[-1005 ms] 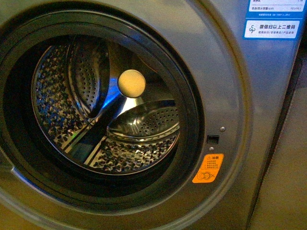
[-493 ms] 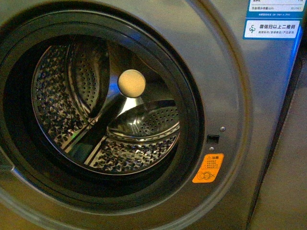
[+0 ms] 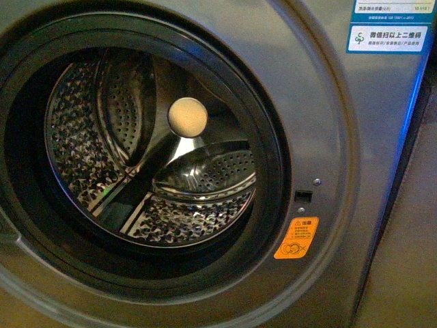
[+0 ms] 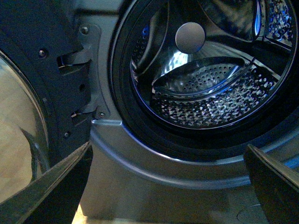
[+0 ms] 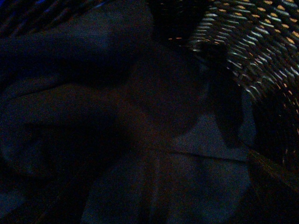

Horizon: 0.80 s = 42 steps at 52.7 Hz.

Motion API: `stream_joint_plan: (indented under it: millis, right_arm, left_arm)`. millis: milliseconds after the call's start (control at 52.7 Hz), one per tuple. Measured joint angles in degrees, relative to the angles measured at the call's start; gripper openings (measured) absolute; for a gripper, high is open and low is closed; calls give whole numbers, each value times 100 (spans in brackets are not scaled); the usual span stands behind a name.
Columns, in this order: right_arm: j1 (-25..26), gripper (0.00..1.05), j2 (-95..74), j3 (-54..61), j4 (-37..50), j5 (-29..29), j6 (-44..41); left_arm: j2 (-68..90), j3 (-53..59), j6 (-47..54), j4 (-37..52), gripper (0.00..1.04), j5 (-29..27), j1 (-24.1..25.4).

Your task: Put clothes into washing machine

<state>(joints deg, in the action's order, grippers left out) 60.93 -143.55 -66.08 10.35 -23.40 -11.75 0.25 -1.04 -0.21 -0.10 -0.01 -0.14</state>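
Our body camera sits close before the silver-grey front-loading washing machine [image 3: 328,102], facing into its perforated steel drum [image 3: 75,137]. Our left wrist camera views that same drum from lower down. Our right wrist camera looks closely at dark navy-blue fabric clothes [image 5: 140,140] beside a woven wicker basket wall [image 5: 252,42].

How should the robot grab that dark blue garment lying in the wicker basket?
Probably from above, pinching a raised fold near the middle of the clothes. The fabric lies slumped and crumpled, with no firm edge showing, and the woven wall of the basket hems it in sideways. Jaws closing across a ridge of cloth seem likeliest to catch.
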Motion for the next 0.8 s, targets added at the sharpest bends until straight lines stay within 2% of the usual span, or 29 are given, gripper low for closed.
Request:
stream_joint_plan:
  millis: [797]
  right_arm:
    - [-468,97,-1268,-428,756,302,846]
  left_arm:
    - [0,-2,0,0,98,0,0]
